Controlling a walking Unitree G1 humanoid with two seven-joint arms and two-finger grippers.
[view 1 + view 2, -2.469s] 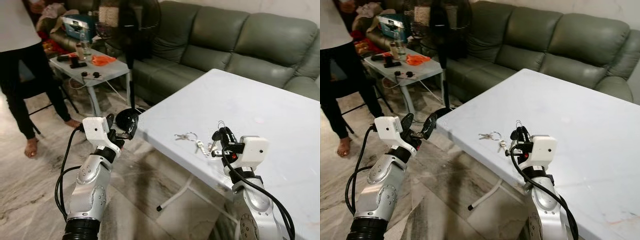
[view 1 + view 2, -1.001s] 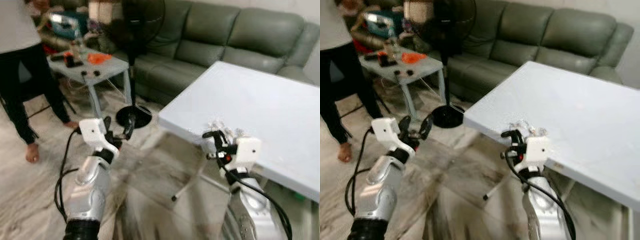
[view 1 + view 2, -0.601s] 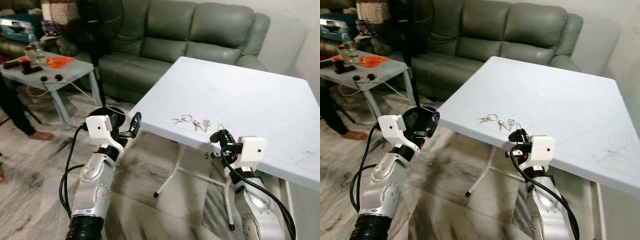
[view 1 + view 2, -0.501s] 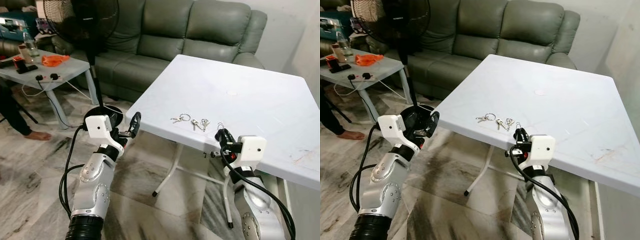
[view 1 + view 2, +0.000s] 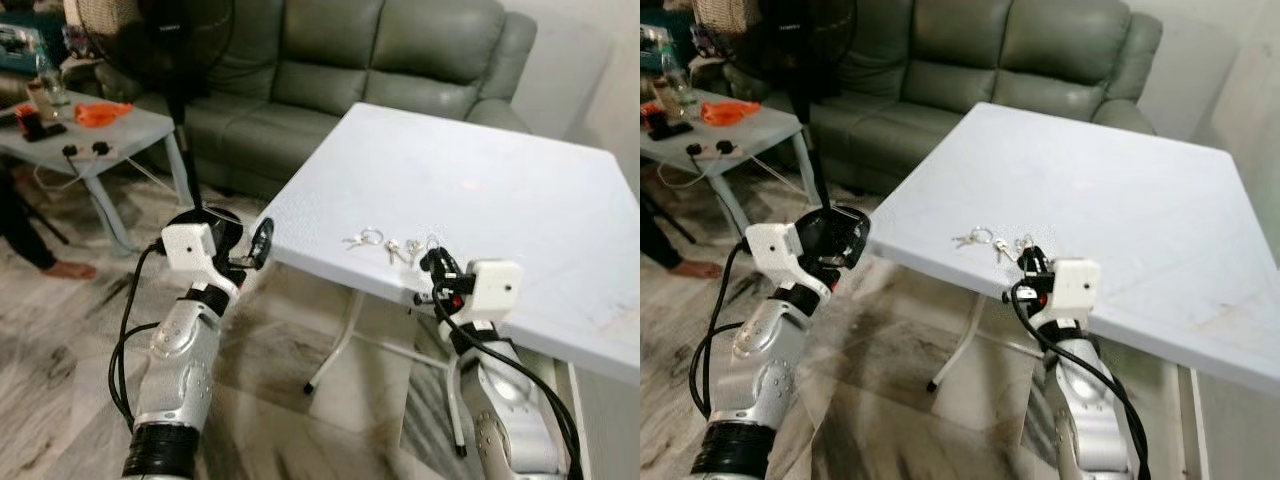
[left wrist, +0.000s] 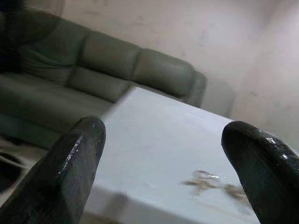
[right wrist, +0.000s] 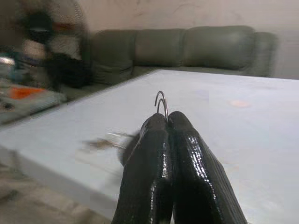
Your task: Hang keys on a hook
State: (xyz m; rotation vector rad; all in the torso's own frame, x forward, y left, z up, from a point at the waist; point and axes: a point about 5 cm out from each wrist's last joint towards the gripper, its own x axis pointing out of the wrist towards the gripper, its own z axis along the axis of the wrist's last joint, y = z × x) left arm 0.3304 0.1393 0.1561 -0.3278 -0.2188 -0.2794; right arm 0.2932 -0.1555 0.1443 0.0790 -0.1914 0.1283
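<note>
A: Biggest first? White table point(image 5: 520, 190) fills center-right; keys point(image 5: 385, 243) lie mid-frame near its front edge.

B: Right gripper point(image 7: 164, 122), lower center, fingers pinched together on a thin wire hook point(image 7: 161, 100). Left gripper point(image 6: 163, 154) spread wide, empty.

A: Handling?

B: Keys likely light, stiff, slippery; take the ring.

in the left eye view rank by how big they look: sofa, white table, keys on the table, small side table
1. white table
2. sofa, cut off by the frame, so nearly alike
3. small side table
4. keys
</note>
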